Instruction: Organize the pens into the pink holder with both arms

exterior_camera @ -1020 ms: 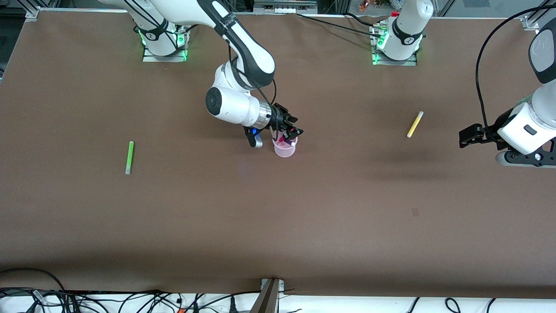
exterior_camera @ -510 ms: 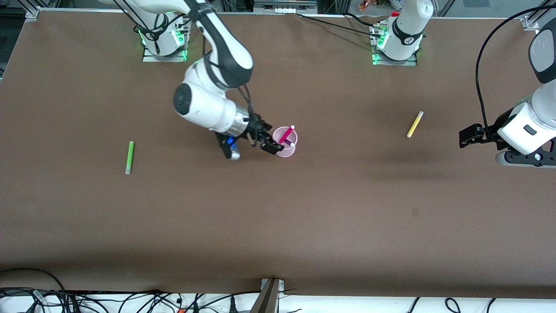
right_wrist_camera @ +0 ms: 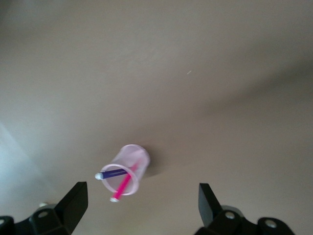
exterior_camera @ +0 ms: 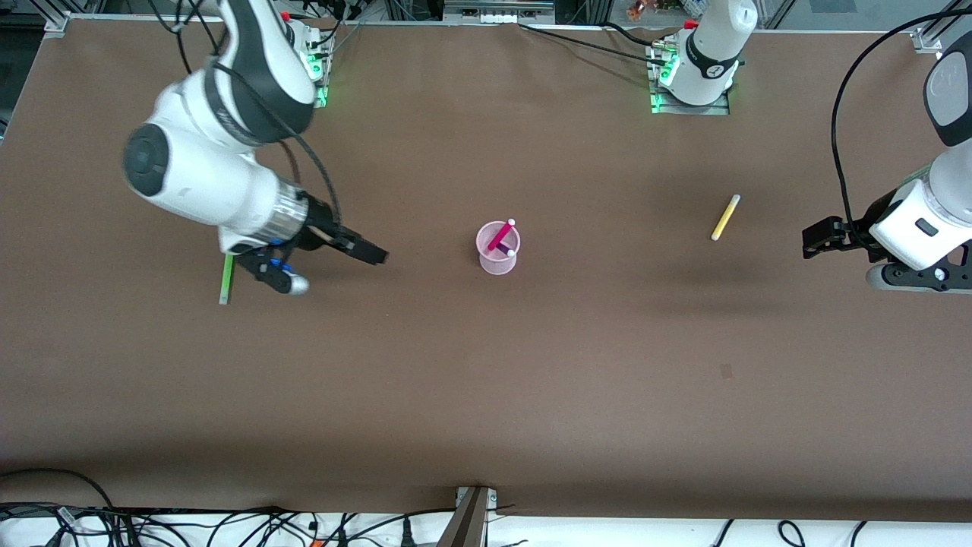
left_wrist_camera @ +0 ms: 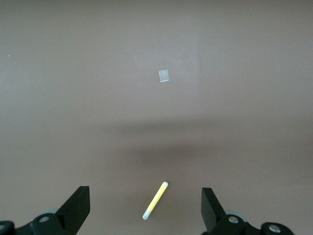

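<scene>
My right claw [exterior_camera: 372,255] hangs above the brown counter [exterior_camera: 486,365], between the pink holder [exterior_camera: 498,257] and the green pen [exterior_camera: 225,279], its fingers spread wide with nothing between them. From my right wrist I see both fingers [right_wrist_camera: 73,200] framing the holder [right_wrist_camera: 129,169] at a distance.

The pink holder stands upright near the middle of the counter. Two pens lean inside it: the magenta pen [exterior_camera: 500,235] and the dark purple pen [exterior_camera: 506,251], pale tips poking over the rim. In the right wrist view the purple pen [right_wrist_camera: 112,173] and the magenta one [right_wrist_camera: 123,185] cross each other in the cup.

The green pen lies flat on the counter, well away from the holder toward the right arm's end, partly under my right wrist. The yellow pen [exterior_camera: 725,217] lies flat, well apart from the holder toward the left arm's end.

My left claw [exterior_camera: 820,237] waits over the counter past the yellow pen from the holder, also spread and empty; between its fingers [left_wrist_camera: 78,205] I see the yellow pen [left_wrist_camera: 155,200].
</scene>
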Motion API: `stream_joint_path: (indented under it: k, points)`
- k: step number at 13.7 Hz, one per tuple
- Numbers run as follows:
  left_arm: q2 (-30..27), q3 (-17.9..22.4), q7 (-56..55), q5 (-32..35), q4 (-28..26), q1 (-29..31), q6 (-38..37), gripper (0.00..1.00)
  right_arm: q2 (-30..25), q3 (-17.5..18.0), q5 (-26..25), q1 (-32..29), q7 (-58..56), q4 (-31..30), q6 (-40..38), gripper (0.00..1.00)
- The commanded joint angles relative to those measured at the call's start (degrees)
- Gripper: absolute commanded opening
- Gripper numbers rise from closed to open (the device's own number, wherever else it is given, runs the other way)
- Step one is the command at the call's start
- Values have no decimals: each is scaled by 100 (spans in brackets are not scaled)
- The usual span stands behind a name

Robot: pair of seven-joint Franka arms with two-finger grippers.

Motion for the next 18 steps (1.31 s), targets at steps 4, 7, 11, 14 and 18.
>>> stream_joint_path:
  k: [4, 7, 11, 14, 18]
  points:
    - [-39, -9, 121, -150, -59, 22, 156, 100, -1762, -233, -2060, 38, -1374, -790, -798, 100]
    - [-48, 0, 121, -150, -59, 22, 147, 100, -2080, -734, -2369, 38, -2482, -765, -1185, 100]
    - [-56, -9, 121, -150, -59, 22, 130, 100, -2099, -1061, -2388, 38, -3012, -651, -1300, 100]
    - [-65, 0, 121, -150, -59, 22, 130, 100, -1651, -1061, -2396, 20, -3038, -204, -1317, 100]
    - [-56, 0, 121, -150, -59, 22, 130, 100, -1264, -965, -2476, -76, -2996, 43, -1308, 100]
